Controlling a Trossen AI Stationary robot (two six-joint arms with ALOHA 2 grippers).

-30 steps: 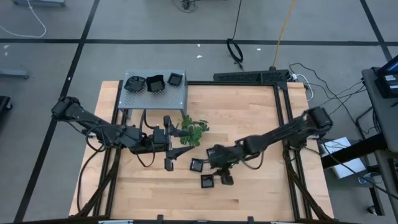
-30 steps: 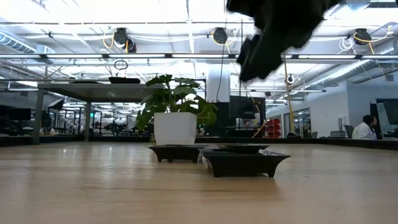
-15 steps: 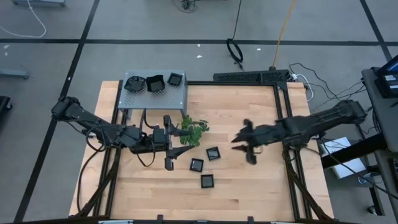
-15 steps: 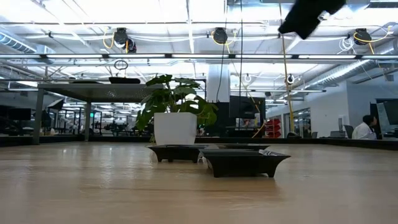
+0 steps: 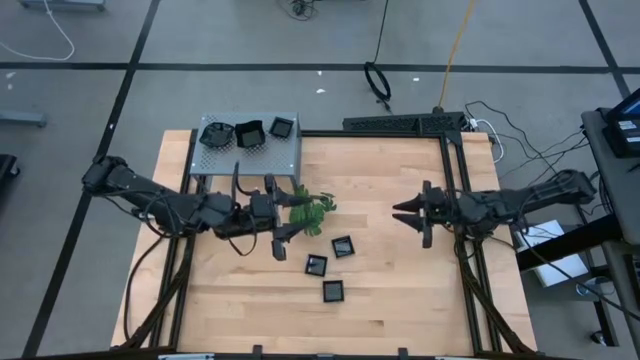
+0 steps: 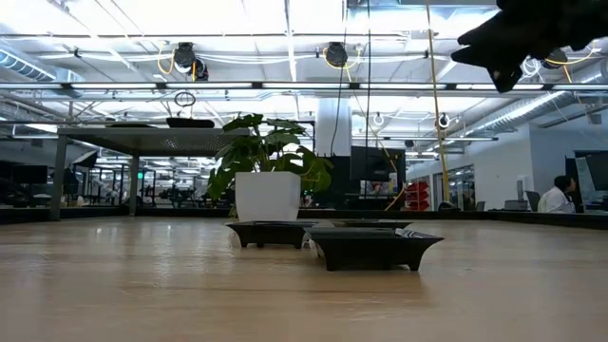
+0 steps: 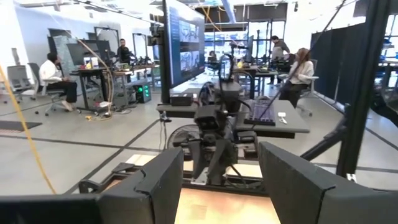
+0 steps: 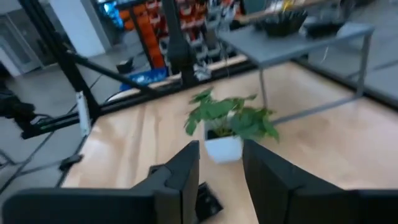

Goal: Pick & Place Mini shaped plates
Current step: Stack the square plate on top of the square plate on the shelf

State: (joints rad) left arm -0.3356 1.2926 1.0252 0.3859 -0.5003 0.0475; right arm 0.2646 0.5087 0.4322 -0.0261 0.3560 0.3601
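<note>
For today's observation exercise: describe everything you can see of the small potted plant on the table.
The potted plant has broad green leaves spreading from thin stems, rooted in a small white pot that looks smooth and square-sided. It stands upright on the wooden table, near its middle, just in front of the grey perforated box. The left hand hovers high above it, well clear of it. Black mini plates lie nearby, apart from it.

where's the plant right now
In the high view the plant stands mid-table, just in front of the grey perforated box, far below the left claw, with three mini plates on the wood nearby.
</note>
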